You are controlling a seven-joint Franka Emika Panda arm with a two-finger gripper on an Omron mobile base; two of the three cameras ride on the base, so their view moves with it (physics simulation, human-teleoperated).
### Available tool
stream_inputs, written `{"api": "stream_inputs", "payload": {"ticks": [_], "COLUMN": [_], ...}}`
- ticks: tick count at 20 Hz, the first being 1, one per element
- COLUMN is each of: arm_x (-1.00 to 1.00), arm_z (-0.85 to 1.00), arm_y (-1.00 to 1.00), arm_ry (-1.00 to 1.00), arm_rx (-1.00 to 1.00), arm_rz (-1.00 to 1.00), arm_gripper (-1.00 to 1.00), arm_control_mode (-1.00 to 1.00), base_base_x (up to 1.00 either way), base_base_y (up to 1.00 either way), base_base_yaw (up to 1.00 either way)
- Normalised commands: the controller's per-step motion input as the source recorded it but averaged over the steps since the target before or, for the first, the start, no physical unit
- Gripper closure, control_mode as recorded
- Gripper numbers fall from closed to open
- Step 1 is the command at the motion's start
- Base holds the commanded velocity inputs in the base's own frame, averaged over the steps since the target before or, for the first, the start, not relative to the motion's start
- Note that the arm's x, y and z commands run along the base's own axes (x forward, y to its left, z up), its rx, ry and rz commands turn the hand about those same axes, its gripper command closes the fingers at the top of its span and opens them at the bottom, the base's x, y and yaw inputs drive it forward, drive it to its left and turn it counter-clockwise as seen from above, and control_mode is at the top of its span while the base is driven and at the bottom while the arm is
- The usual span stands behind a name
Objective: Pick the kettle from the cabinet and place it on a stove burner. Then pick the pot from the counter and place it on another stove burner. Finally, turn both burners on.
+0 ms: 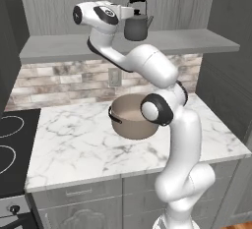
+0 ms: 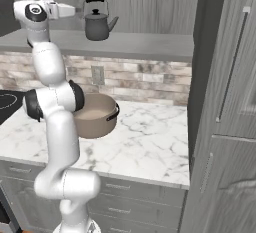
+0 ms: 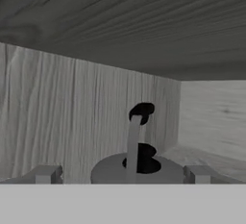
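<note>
1. One relation decides the next move: the kettle (image 1: 136, 25) stands on the cabinet (image 1: 147, 43) shelf straight ahead of the gripper (image 3: 123, 174), close in front of it and level with it.
2. From the hand view the kettle (image 3: 137, 168) sits centred between the two fingertips (image 3: 45, 174), lid knob in the middle and the handle (image 3: 136, 139) rising as a thin upright strip.
3. That strip means the arched handle is seen nearly edge-on, so its plane runs along the approach line; the fingers stand to either side of it.
4. From the left base view the handle (image 1: 137, 3) arches tall over the lid and the spout points right, away from the hand.
5. Jaws are spread fully and hold nothing; both tips have bare air between them and the kettle.
6. From the right base view the hand (image 2: 59, 10) comes in from the left of the kettle (image 2: 98, 24), near its handle but with a gap showing.
7. My guess is that a short straight push forward would bring the handle between the fingers, then a squeeze.
8. Further off, the pot (image 1: 132, 116) waits on the counter (image 1: 78, 144), partly behind the arm, and the burners (image 1: 9, 126) lie at the left, bare.
</note>
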Motion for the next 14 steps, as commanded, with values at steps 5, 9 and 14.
{"api": "stream_inputs", "payload": {"ticks": [5, 9, 14], "arm_x": [0.14, 0.18, 0.03], "arm_z": [0.00, 0.00, -0.16], "arm_y": [-0.28, -0.22, -0.30], "arm_ry": [0.00, 0.00, -0.01], "arm_rx": [0.00, 0.00, 0.00], "arm_rz": [0.00, 0.00, 0.00], "arm_gripper": [-1.00, -1.00, -1.00], "arm_control_mode": [-1.00, -1.00, -1.00], "base_base_x": [0.00, 0.00, 0.00], "base_base_y": [0.00, 0.00, 0.00], "base_base_yaw": [0.00, 0.00, 0.00]}}
